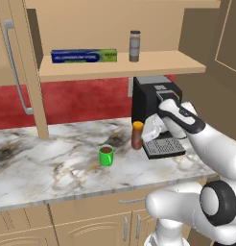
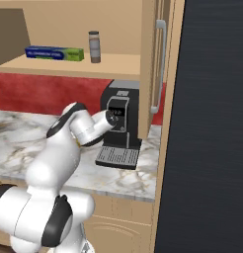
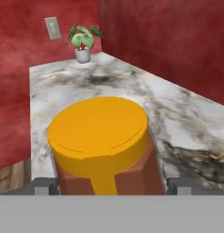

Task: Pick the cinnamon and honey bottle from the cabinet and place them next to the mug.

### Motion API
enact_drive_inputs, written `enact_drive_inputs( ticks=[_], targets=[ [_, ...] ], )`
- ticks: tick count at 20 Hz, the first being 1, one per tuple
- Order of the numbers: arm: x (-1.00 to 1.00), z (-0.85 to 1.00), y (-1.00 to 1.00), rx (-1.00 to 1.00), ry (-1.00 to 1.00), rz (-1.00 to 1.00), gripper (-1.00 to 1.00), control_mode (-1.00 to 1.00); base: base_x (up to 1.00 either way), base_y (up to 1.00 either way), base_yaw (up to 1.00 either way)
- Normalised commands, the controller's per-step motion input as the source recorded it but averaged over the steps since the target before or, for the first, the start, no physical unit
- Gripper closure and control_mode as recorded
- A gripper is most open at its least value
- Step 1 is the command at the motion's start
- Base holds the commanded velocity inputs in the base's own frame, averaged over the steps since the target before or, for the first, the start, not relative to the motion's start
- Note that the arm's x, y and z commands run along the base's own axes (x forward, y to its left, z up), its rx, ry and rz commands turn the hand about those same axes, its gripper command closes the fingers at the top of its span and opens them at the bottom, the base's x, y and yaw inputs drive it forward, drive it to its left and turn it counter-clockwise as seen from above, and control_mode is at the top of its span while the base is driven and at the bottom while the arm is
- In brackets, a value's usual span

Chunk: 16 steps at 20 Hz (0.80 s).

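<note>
One honey bottle [image 3: 102, 145] between hand [image 3: 111, 184] fingers.

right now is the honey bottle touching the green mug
Apart. The left base view shows bare marble counter between the honey bottle and the mug.

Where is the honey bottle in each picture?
Left base view: the honey bottle is held above the counter just right of centre, between the green mug and the coffee machine.
Right base view: I cannot make it out; the arm covers the counter to the left of the coffee machine.
Hand view: it sits large at bottom centre, orange cap up, between the gripper's fingertips.
Shared landmark: the marble counter.
</note>
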Motion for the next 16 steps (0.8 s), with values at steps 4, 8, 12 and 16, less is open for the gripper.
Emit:
enact_drive_inputs(
  ticks=[4,8,12,16],
  targets=[
    [0.01,-0.31,0.23,0.00,0.02,0.02,1.00,-1.00,0.00,0.00,0.00],
    [0.00,-0.26,0.27,0.00,0.06,0.00,1.00,-1.00,0.00,0.00,0.00],
    [0.00,-0.29,0.09,0.00,0.01,0.00,1.00,-1.00,0.00,0.00,0.00],
    [0.00,-0.24,0.00,0.00,0.00,0.00,1.00,-1.00,0.00,0.00,0.00]
  ],
)
